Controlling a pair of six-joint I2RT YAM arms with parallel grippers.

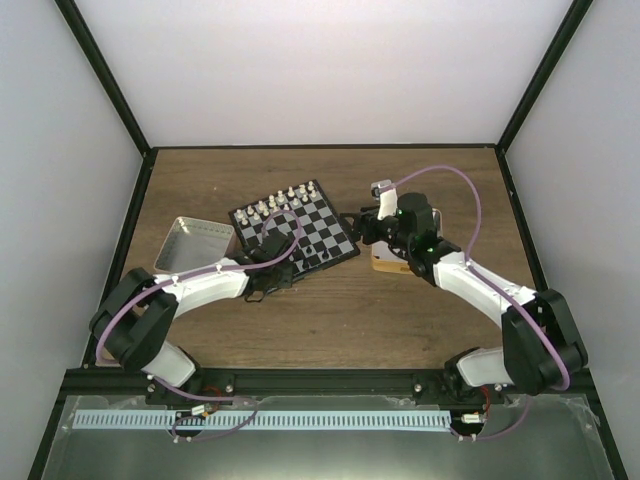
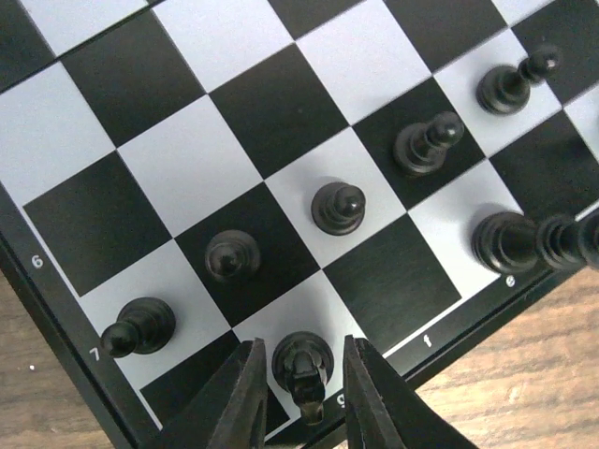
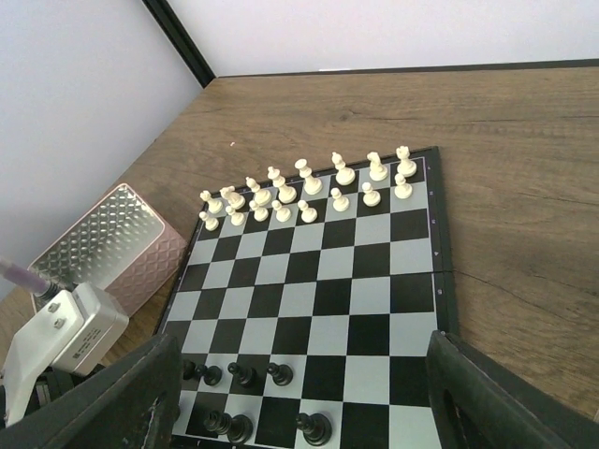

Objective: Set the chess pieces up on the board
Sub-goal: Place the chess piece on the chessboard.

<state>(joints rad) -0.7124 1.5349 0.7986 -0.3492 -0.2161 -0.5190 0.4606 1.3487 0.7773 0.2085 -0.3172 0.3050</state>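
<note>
The board lies at the table's middle, and it also shows in the right wrist view. White pieces fill its two far rows, clearest in the right wrist view. Black pawns stand in a row on rank 7, with taller black pieces on the edge row. My left gripper is open, its jaws standing either side of a black piece on the g edge square with a gap on both sides. My right gripper is wide open and empty, above the board's right side.
A silver tin stands left of the board, and it looks pink in the right wrist view. A second tin sits under my right arm. Bare wooden table lies round the board, with dark-framed walls behind it.
</note>
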